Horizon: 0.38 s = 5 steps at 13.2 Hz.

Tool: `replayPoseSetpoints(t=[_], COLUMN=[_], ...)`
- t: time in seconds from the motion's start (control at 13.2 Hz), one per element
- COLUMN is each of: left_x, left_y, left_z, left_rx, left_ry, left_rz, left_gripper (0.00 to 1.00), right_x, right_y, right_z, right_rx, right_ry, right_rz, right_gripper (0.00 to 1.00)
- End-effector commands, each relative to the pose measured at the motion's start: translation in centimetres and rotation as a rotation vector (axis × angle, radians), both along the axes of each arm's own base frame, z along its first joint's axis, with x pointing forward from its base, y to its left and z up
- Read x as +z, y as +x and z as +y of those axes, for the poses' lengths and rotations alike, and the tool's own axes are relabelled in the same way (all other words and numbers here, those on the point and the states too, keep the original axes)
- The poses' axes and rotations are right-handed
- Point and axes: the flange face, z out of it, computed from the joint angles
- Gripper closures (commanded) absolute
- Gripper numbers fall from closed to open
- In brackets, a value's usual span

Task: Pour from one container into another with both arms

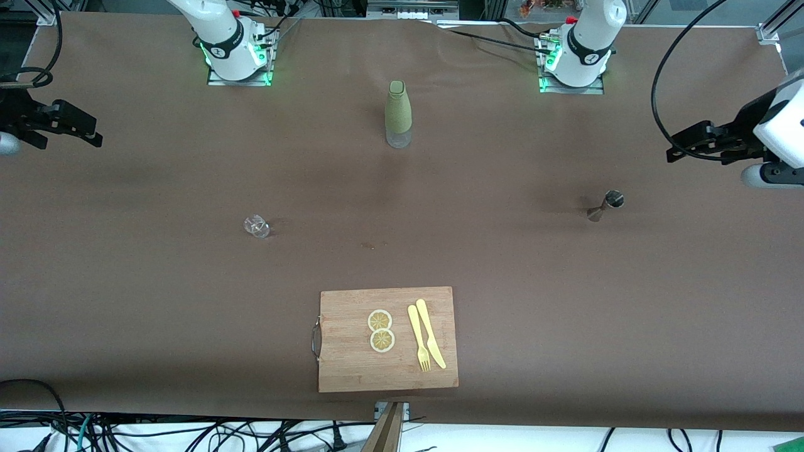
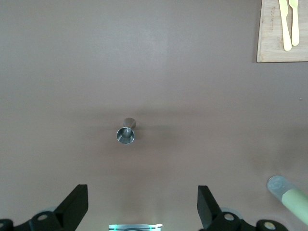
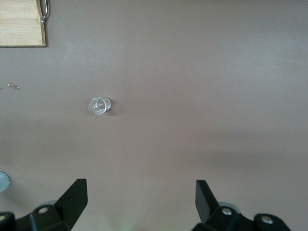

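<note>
The tiny clear glass tumbler [image 1: 256, 226] stands on the brown table toward the right arm's end and also shows in the right wrist view [image 3: 99, 106]. The small silvery metal jigger [image 1: 607, 205] stands toward the left arm's end, its round rim showing in the left wrist view [image 2: 126, 134]. My left gripper [image 1: 675, 149] hangs high over that end of the table, open and holding nothing [image 2: 143, 192], well apart from the jigger. My right gripper [image 1: 93, 135] hangs over the other end, likewise open with nothing between its fingers [image 3: 141, 187], away from the tumbler.
A tall green-sleeved bottle [image 1: 398, 114] stands midway between the two arm bases. A wooden cutting board [image 1: 352, 364] lies near the table's front edge and carries two lemon slices [image 1: 380, 330], a yellow fork [image 1: 418, 339] and a yellow knife [image 1: 431, 333].
</note>
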Motion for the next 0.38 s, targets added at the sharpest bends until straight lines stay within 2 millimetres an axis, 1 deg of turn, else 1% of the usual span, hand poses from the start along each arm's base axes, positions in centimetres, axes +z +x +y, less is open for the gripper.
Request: replayPoseSetpoints(t=[0.0, 0.3], left_x=[0.47, 0.48], left_y=[-0.23, -0.17], left_z=[0.39, 0.48], left_rx=[0.026, 0.027], left_ry=[0.044, 0.044], left_rz=[-0.017, -0.015], left_gripper=[0.00, 0.00], right_x=[0.31, 0.22], right_y=[0.48, 0.39], right_z=[0.25, -0.07], right_rx=[-0.004, -0.009], right_ry=[0.015, 0.017], right_rz=[-0.008, -0.004], right_gripper=[0.00, 0.00])
